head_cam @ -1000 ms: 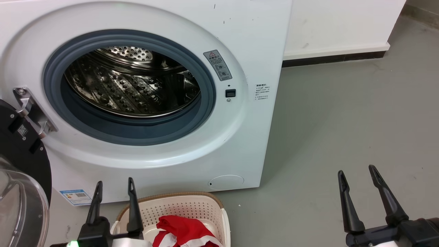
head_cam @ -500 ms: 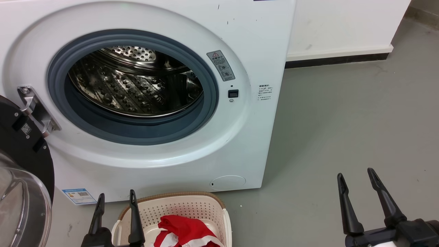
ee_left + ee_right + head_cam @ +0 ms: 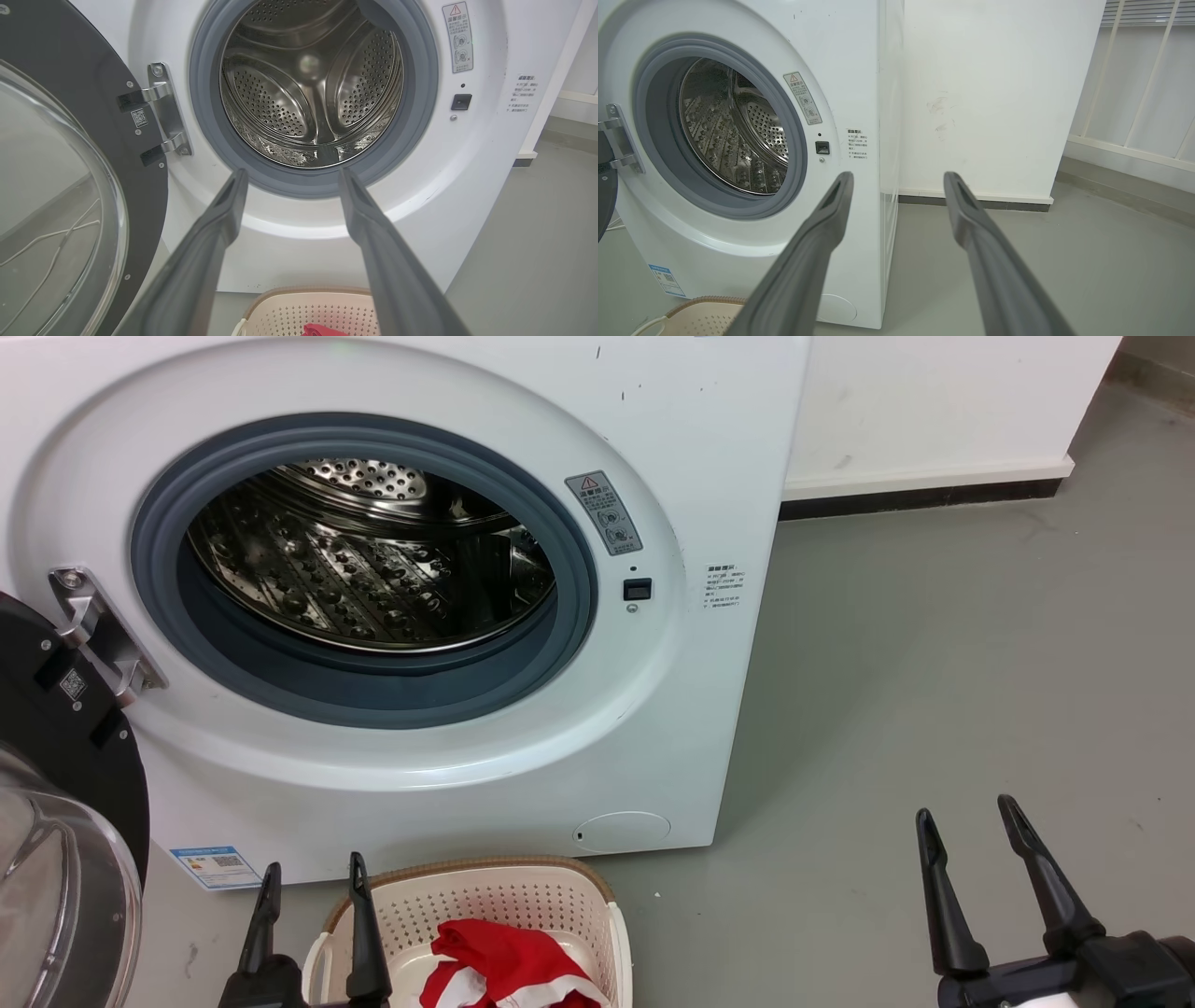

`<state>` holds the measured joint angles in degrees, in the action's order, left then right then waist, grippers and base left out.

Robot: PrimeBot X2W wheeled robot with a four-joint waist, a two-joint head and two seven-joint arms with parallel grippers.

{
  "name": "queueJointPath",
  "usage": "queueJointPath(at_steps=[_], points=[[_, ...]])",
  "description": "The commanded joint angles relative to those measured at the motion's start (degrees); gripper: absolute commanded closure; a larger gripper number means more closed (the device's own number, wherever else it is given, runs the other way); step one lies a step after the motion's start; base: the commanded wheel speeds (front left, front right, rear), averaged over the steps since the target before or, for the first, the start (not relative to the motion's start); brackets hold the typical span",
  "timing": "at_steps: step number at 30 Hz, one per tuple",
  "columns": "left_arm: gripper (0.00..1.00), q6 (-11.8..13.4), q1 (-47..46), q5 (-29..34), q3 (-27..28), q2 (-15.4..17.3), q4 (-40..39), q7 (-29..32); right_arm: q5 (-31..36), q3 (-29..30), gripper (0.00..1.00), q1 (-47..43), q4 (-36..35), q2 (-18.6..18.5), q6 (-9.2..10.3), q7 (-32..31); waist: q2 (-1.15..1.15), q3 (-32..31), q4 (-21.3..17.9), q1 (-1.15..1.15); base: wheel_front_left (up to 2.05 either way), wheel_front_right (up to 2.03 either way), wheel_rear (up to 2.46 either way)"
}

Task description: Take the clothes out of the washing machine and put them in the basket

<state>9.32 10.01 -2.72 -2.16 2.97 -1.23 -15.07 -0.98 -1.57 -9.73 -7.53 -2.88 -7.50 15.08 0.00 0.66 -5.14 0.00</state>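
Observation:
The white washing machine (image 3: 709,448) stands with its door (image 3: 65,821) swung open to the left; its steel drum (image 3: 373,560) holds no fabric that I can see, also in the left wrist view (image 3: 308,79). Red clothes (image 3: 509,966) with a white band lie in the cream basket (image 3: 485,891) on the floor in front of the machine. My left gripper (image 3: 313,870) is open at the basket's left rim, with nothing between its fingers. My right gripper (image 3: 966,807) is open over bare floor to the right.
Grey floor (image 3: 934,663) spreads to the right of the machine up to a white wall (image 3: 934,411) with a dark skirting. A pale railing (image 3: 1134,93) runs along the far right wall. The open door's glass dome bulges at the lower left.
The head view has shifted slightly, so the machine sits a little further right. My left gripper has sunk lower in the picture. The red clothes in the basket have not moved.

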Motion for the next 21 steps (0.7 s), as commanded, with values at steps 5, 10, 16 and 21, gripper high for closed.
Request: queueJointPath(at_steps=[5,10,16,21], points=[[1.0,0.29,0.31,-0.11,-0.12,-0.01,0.99,0.29,-0.11,-0.13,1.0,-0.15,1.21,0.01,0.0,-0.07,0.0,0.01,0.0,0.0,0.0,0.0,0.0],[1.0,-0.09,0.14,-5.05,-0.11,0.21,1.09,0.92,-5.17,-0.22,1.0,0.13,2.19,-0.26,0.0,-0.69,0.0,0.02,0.16,0.0,0.0,0.0,0.0],[1.0,-1.61,-1.35,-12.81,0.09,0.71,2.45,2.25,-13.22,-0.23,1.0,1.76,4.06,-0.88,0.0,-1.94,0.0,-0.01,0.4,0.0,0.0,0.0,0.0],[1.0,-2.85,-2.62,-18.76,0.22,1.02,3.73,3.3,-19.35,-0.21,1.0,2.95,5.42,-1.26,0.0,-2.89,0.0,-0.03,0.61,0.0,0.0,0.0,0.0]])
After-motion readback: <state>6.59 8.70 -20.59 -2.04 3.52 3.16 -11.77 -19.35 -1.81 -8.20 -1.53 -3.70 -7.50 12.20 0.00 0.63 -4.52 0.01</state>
